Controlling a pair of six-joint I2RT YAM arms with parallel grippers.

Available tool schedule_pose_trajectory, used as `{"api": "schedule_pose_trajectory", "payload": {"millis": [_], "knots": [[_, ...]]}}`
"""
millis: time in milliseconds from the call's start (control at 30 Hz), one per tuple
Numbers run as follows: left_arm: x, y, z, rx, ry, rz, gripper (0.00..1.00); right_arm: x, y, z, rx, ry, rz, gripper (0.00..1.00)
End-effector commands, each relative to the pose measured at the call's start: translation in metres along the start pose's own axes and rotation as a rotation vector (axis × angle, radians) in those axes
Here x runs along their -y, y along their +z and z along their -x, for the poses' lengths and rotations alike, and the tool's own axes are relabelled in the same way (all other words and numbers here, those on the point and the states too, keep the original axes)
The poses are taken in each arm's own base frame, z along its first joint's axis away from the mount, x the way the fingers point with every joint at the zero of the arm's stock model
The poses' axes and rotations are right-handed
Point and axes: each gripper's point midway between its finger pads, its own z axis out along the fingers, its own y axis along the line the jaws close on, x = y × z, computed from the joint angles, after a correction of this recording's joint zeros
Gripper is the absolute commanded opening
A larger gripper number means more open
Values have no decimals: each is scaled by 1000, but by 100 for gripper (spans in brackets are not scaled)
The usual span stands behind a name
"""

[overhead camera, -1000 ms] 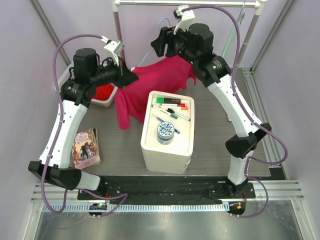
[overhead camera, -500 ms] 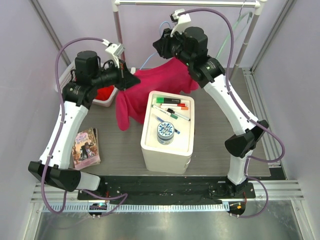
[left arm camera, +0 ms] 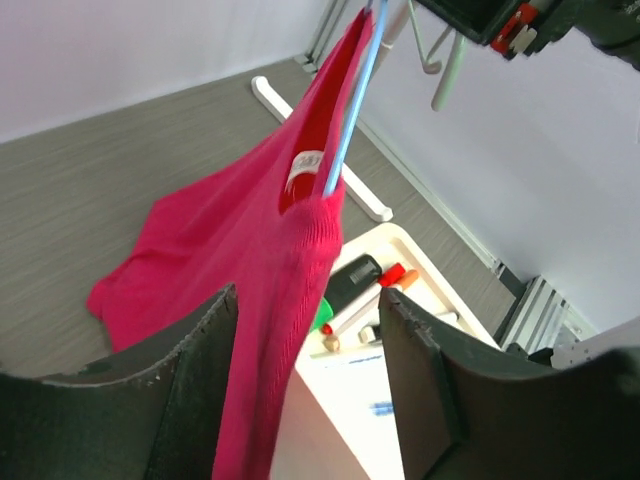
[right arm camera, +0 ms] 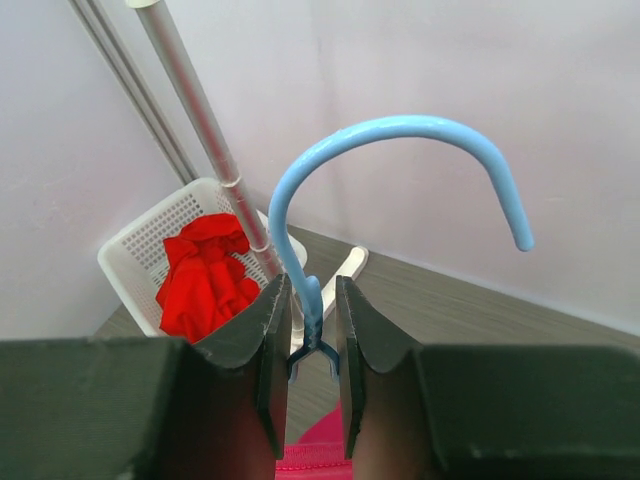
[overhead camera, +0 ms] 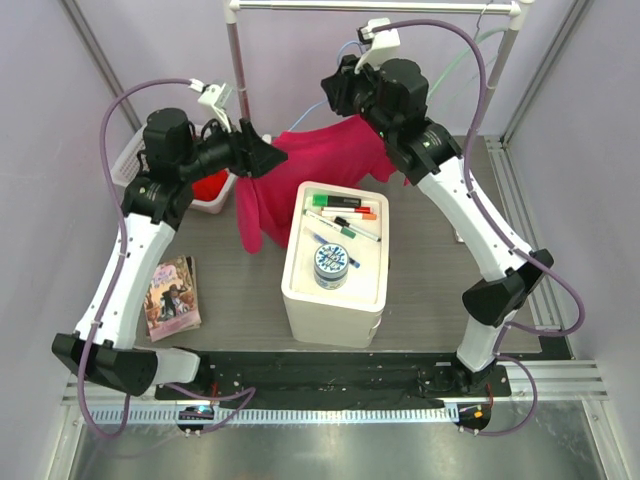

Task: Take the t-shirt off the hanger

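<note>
Top external view: the right pincer [overhead camera: 335,92] sits high in the upper middle of the frame, below the rail [overhead camera: 370,6], and holds up the hanger [overhead camera: 297,119]. The t-shirt [overhead camera: 335,150] drapes from it, its lower cloth trailing down to the bench [overhead camera: 230,290] behind the white box [overhead camera: 335,290]. The left pincer [overhead camera: 262,156] is at the shirt's left edge.

Left wrist view: the left pincer [left arm camera: 305,400] stands apart. A hanging fold of the t-shirt [left arm camera: 230,240] passes between its fingers [left arm camera: 200,370], against one of them and clear of the other. The hanger's blue arm [left arm camera: 345,110] runs into the neck opening.

Right wrist view: the right pincer [right arm camera: 312,365] is clamped on the hanger [right arm camera: 400,130] just under its hook. The hook is free of the rail, and a strip of shirt [right arm camera: 310,462] shows at the bottom edge.

By my reading, the stripping step is in hand: the hanger is lifted and the shirt is on it. The next move calls for the left pincer to shut on the fold and draw it down and off the arm, while the right one holds the hanger firm.
</note>
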Motion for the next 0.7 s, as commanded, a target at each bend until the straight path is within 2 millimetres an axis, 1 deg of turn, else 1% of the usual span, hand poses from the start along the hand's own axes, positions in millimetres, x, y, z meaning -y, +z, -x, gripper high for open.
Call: {"api": "schedule_pose_trajectory", "payload": {"millis": [0,67,100,133,167,200,267,300,433,533,633,667], "knots": [[6,-17,11,87,24,38,61,3,-31,60,144,12,-41,1],[-2,-22,5,82,14,91,64,4,-38,65,150,12,-45,1],[-3,-28,2,84,21,117,65,6,-39,63,144,4,-52,1],[-11,-32,1,86,18,166,64,7,-41,64,147,1,-58,1],[-14,-37,-6,69,7,194,64,8,-46,69,156,-3,-60,1],[-15,-44,-10,67,1,222,63,10,-48,68,151,-10,-68,1],[-18,-51,-19,52,-3,255,63,14,-55,69,154,-10,-91,1],[-18,-55,-26,46,-7,260,63,15,-57,69,153,-9,-92,1],[-19,-56,-36,53,-21,258,63,14,-64,72,166,4,-85,1],[-22,-54,-45,22,-48,262,59,17,-68,73,170,4,-101,1],[-24,-51,-50,14,-60,260,54,17,-73,76,178,12,-102,1],[-24,-50,-50,18,-72,258,48,17,-75,78,182,14,-102,1]]}}
